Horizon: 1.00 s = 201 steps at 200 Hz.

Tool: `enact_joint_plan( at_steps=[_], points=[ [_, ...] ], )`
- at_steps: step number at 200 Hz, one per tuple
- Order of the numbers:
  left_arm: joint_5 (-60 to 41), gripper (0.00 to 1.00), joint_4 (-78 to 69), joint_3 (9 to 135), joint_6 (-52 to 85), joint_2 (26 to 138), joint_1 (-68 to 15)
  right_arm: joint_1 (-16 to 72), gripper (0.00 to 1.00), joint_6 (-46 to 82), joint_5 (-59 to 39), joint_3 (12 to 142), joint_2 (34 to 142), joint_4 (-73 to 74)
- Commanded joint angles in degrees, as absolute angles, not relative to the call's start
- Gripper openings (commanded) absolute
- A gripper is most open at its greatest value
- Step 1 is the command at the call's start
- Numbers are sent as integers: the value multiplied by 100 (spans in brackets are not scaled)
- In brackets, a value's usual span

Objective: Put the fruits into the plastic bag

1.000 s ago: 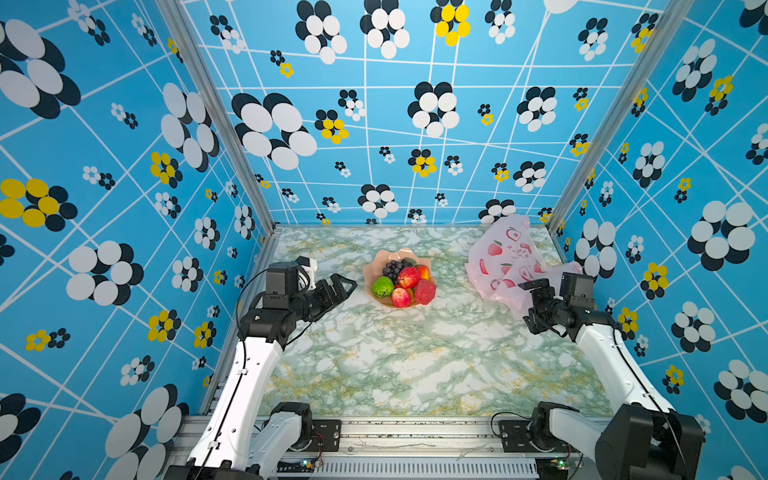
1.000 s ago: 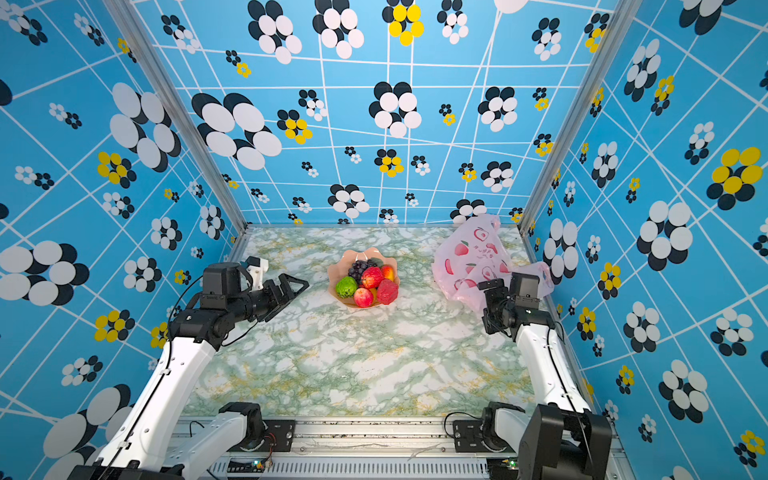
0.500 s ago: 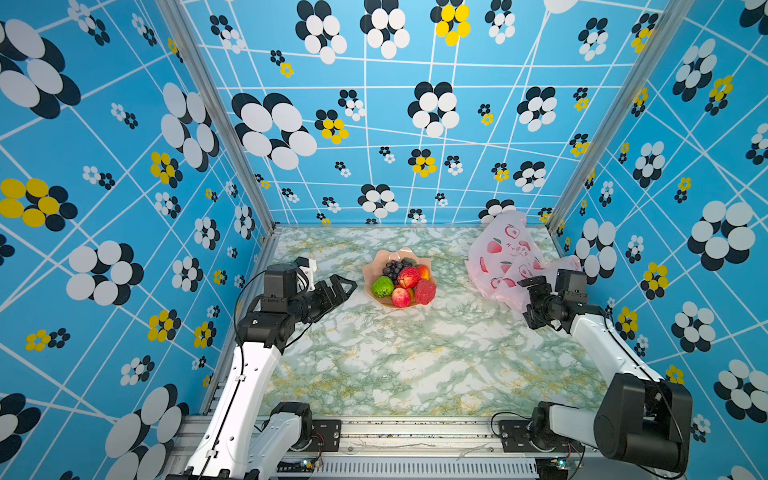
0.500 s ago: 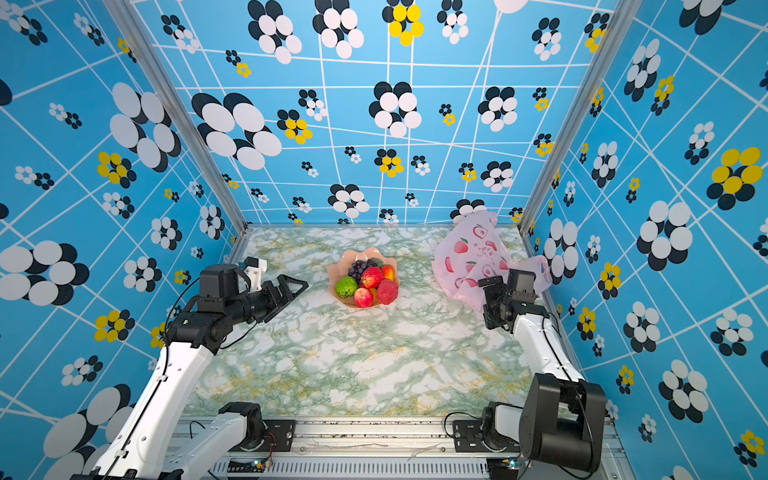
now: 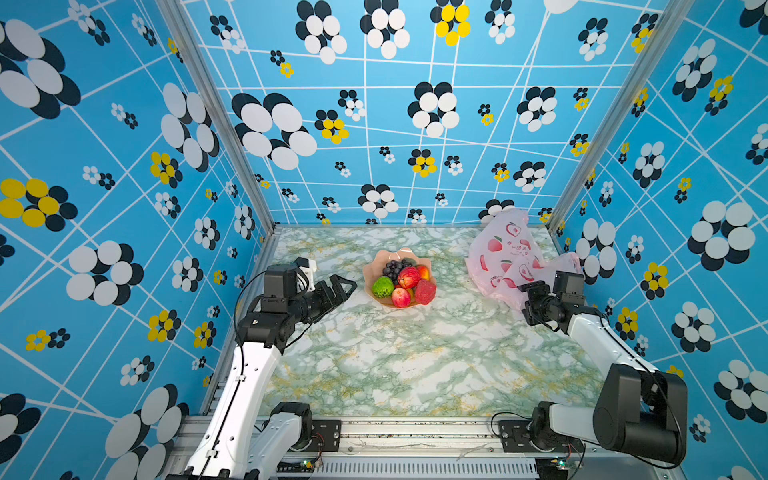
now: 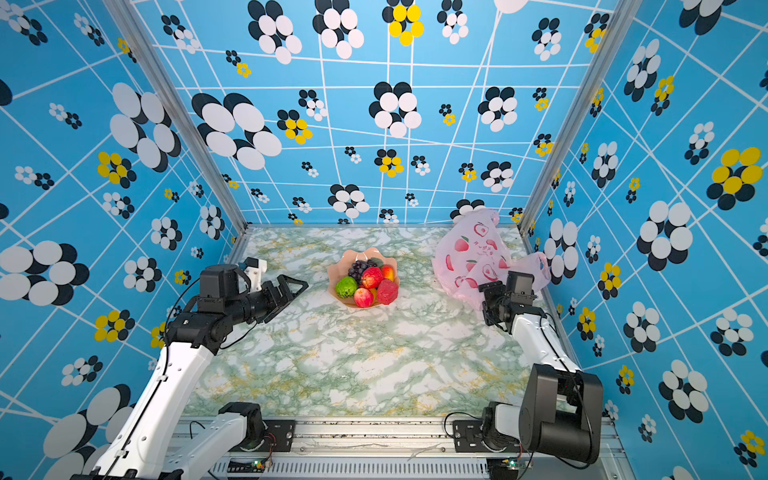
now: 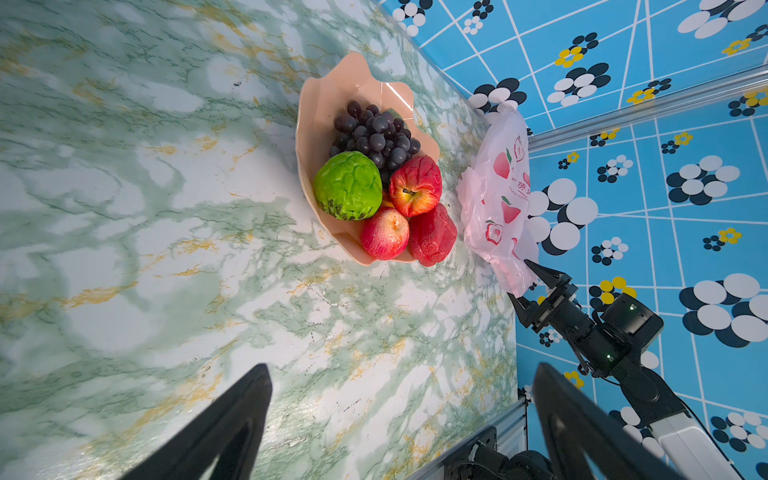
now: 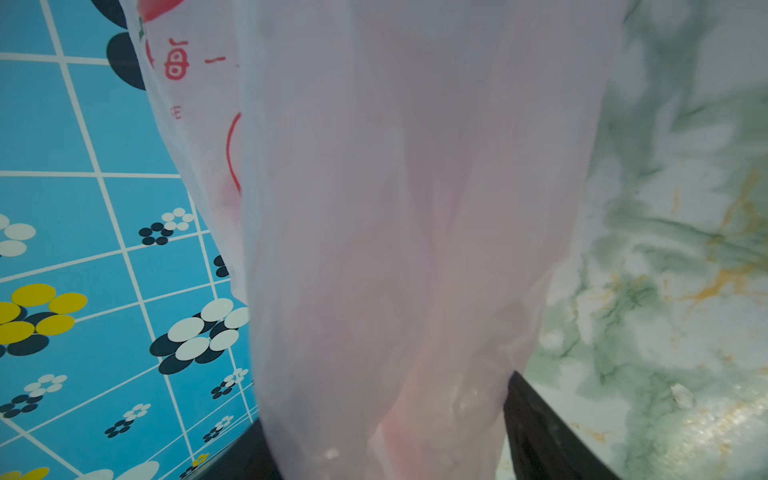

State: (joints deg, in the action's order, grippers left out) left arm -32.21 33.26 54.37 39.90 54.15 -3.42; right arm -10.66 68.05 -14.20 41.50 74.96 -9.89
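Fruits: all piled in the bowl (image 7: 332, 95), none of them in the bag. There is a dark grape bunch (image 7: 376, 133), a bumpy green fruit (image 7: 348, 185), two red apples (image 7: 415, 185) (image 7: 384, 232), a bumpy red fruit (image 7: 432, 235) hanging over the bowl's rim, and a yellow-orange one (image 5: 423, 272) mostly hidden behind the others.
Plastic bag: pale pink and crinkled, printed with red fruit pictures. It lies slumped in the far right corner of the bench, right of centre in both top views (image 5: 505, 253) (image 6: 469, 253), well apart from the bowl.
Right gripper: at the near edge of the bag (image 7: 520, 280). Its jaws stand partly apart with the bag's film (image 8: 395, 208) filling the gap between them. Whether they already press on the film cannot be told.
Left gripper: at centre left in a top view (image 5: 345, 282), above the bench and pointing toward the bowl but clear of it. Its jaws are spread wide and hold nothing, and the left wrist view shows only bare bench between them.
Bowl: peach-pink and scalloped, on the bench at mid-frame, toward the back.
Bench: green and white marble pattern with yellow veins (image 5: 415, 365).
Walls: blue, with white lines and black, white and yellow flowers (image 5: 374, 124).
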Motion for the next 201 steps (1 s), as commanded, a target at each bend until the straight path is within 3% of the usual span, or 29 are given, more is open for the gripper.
enact_joint_plan(
  at_steps=[1, 37, 70, 108, 162, 201],
  points=[
    [-3300, 99, 3384, 5354, 3996, 5370, -358, -1107, 62, 6696, -1280, 4034, 7402, -870],
    [-3322, 99, 3384, 5344, 4000, 5353, -356, -1107, 41, 6593, -1179, 4026, 7288, -905],
    [-3320, 99, 3399, 5319, 3995, 5348, -360, -1107, 0, 6441, -1058, 4062, 7166, -977],
    [-3353, 99, 3385, 5321, 4013, 5346, -360, -1109, 0, 5947, -977, 4217, 6866, -987],
    [-3603, 99, 2977, 5179, 4338, 5444, -360, -989, 0, 5352, -1764, 4933, 6664, -453],
    [-3775, 99, 2733, 5113, 4570, 5502, -364, -28, 0, 4198, -2268, 6205, 6837, -530]
  ],
)
